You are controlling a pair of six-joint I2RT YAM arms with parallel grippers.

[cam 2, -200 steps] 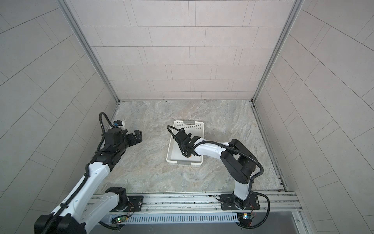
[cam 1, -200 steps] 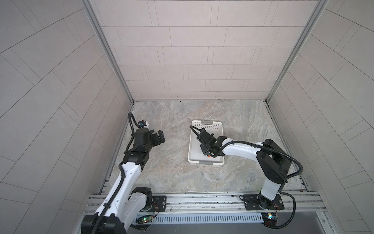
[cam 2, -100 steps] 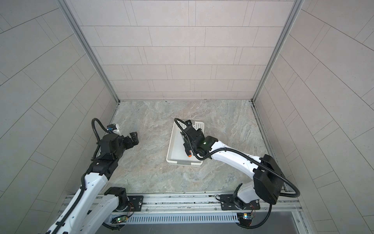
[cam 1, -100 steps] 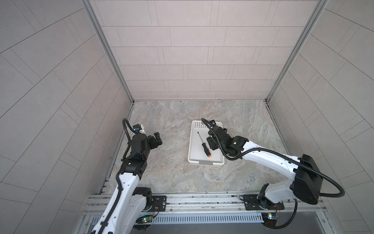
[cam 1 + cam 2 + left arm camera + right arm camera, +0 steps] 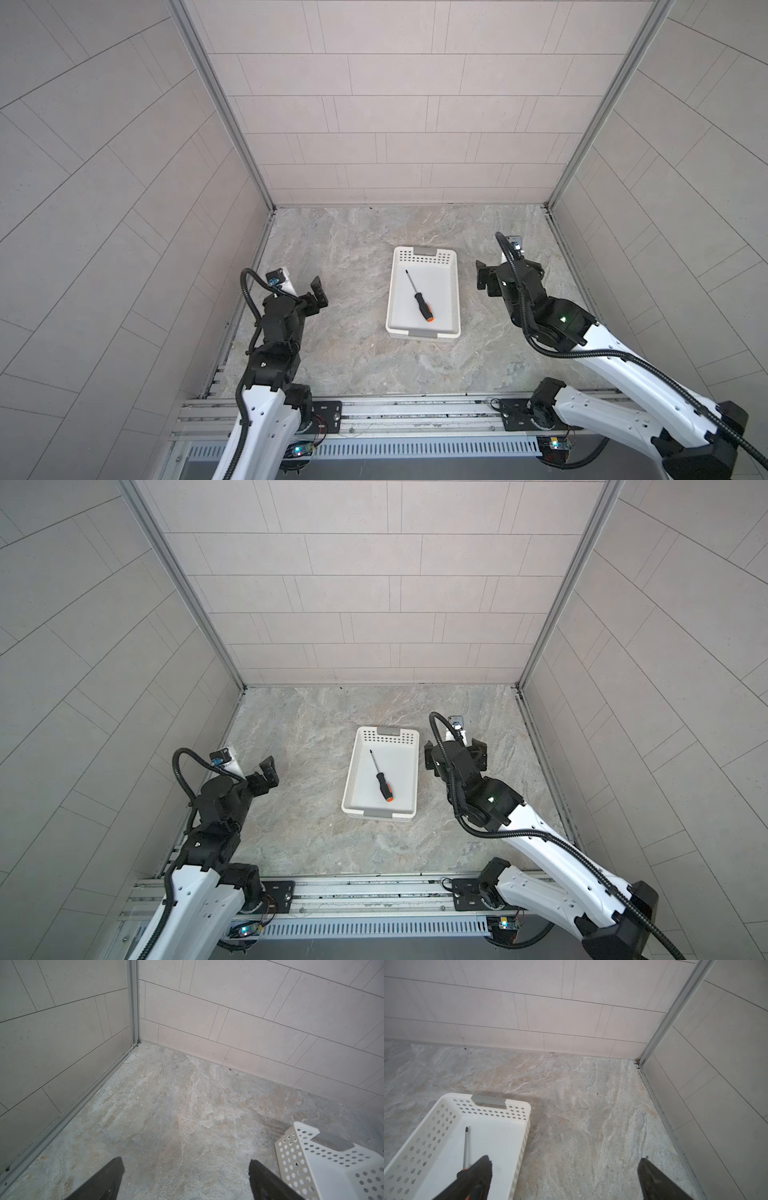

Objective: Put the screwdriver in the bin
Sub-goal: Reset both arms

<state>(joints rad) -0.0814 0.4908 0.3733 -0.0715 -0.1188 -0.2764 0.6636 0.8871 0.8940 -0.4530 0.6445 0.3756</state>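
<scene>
Right hand stands with its jaws spread wide and nothing between them; bare stone-patterned desk and the bin's right wall with a strip of its floor show in the gap in the right wrist view. In both top views this hand sits beside the right long wall of the bin, close to it but not touching. One dark finger overlaps the bin's floor in the wrist picture and covers most of the screwdriver's handle there.

Left hand is likewise open and empty, its two fingers wide apart over bare desk. In a top view it is well apart from the bin, on the bin's left side and near the tiled side wall. Only one perforated corner of the bin reaches into the left wrist view.

The screwdriver lies flat on the white floor of the bin, free of both hands. It rests on a slant: the thin shaft points toward the end wall with the rows of holes, and the orange cap lies nearer the end that faces the metal rail. The tip stops short of the holed wall. The bin itself sits level on the desk, about midway between the two arms, a grey handle tab at each end.
</scene>
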